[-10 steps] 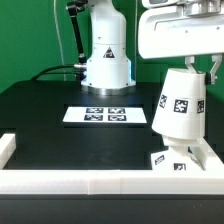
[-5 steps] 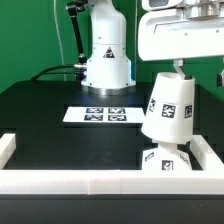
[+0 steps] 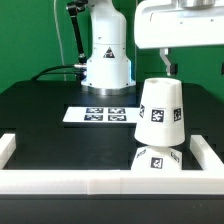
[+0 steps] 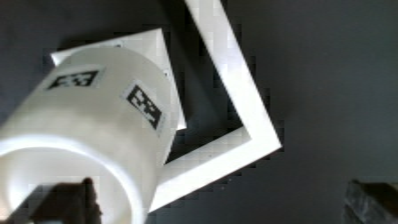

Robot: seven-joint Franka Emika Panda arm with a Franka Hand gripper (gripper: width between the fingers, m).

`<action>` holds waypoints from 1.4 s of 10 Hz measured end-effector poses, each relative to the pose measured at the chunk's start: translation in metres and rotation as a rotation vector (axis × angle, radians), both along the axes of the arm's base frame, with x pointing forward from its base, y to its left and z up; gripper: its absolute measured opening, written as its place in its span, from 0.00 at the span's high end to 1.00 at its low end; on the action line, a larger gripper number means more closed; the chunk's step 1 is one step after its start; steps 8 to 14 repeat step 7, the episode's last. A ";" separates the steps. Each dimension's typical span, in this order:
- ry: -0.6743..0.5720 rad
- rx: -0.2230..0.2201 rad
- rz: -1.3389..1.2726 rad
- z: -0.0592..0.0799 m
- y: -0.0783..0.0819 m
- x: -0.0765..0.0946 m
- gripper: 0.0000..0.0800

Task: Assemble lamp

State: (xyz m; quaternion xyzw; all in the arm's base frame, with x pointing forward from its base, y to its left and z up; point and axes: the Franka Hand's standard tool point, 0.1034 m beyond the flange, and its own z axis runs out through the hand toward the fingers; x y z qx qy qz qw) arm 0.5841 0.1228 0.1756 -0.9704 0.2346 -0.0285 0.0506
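Note:
The tapered white shade [image 3: 160, 112] stands upright, wide end down, over the small square base [image 3: 157, 160] near the front wall at the exterior view's right. The bulb is hidden. My gripper [image 4: 222, 205] is open and empty above the shade. In the exterior view only one finger [image 3: 168, 62] shows below the white hand, clear of the shade's top. In the wrist view the shade [image 4: 89, 130] fills the side by one dark finger [image 4: 68, 205]. The other finger [image 4: 377, 200] is far off over dark table.
The marker board [image 3: 98, 115] lies flat mid-table. The arm's white pedestal [image 3: 107, 55] stands behind it. A low white wall [image 3: 70, 180] runs along the front, with short side pieces at the left [image 3: 6, 148] and right [image 3: 205, 155]. Its corner shows in the wrist view [image 4: 249, 110].
The shade was tilted in my gripper. It has moved to the exterior view's left and now stands upright on the base. My gripper has let go and risen.

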 end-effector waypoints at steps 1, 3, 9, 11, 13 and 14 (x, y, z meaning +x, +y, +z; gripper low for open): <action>-0.001 -0.003 -0.028 0.005 0.001 -0.003 0.13; -0.004 -0.015 -0.053 0.002 0.005 -0.011 0.13; -0.005 -0.014 -0.054 0.002 0.004 -0.010 0.13; -0.005 -0.014 -0.054 0.002 0.004 -0.010 0.13; -0.005 -0.014 -0.054 0.002 0.004 -0.010 0.13; -0.005 -0.014 -0.054 0.002 0.004 -0.010 0.13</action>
